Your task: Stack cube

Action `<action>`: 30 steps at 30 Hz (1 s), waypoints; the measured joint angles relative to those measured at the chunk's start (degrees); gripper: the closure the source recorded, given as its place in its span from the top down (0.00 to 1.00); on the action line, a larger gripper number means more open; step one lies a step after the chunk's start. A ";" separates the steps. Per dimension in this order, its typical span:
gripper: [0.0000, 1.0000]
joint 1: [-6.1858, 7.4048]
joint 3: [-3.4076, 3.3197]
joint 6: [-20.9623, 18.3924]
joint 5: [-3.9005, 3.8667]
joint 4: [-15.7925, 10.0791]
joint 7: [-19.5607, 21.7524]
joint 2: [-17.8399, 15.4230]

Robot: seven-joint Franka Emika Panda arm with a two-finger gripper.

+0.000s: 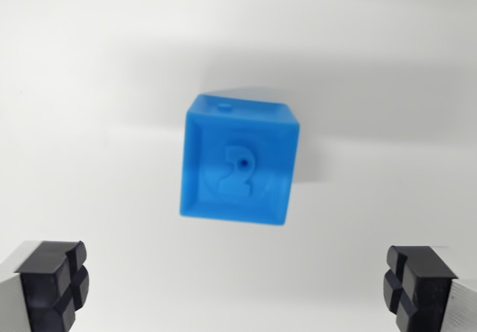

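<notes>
While the gripper (237, 287) hangs with its black pads (52, 283) spread wide apart, the blue cube (237, 164) marked "2" lies above them, untouched, on the white surface (89, 86).

Blue cube (237, 169), black claw pads (54, 285)

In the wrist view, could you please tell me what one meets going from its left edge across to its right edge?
Left finger pad → blue cube marked with a 2, on the white surface → right finger pad. The gripper is open, nothing between its fingers.
</notes>
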 joint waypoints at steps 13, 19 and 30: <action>1.00 0.00 -0.02 5.47 0.00 0.26 0.04 5.83; 1.00 0.00 -0.02 7.43 0.00 0.79 0.05 8.33; 1.00 0.00 -0.04 9.84 0.00 1.84 0.07 11.80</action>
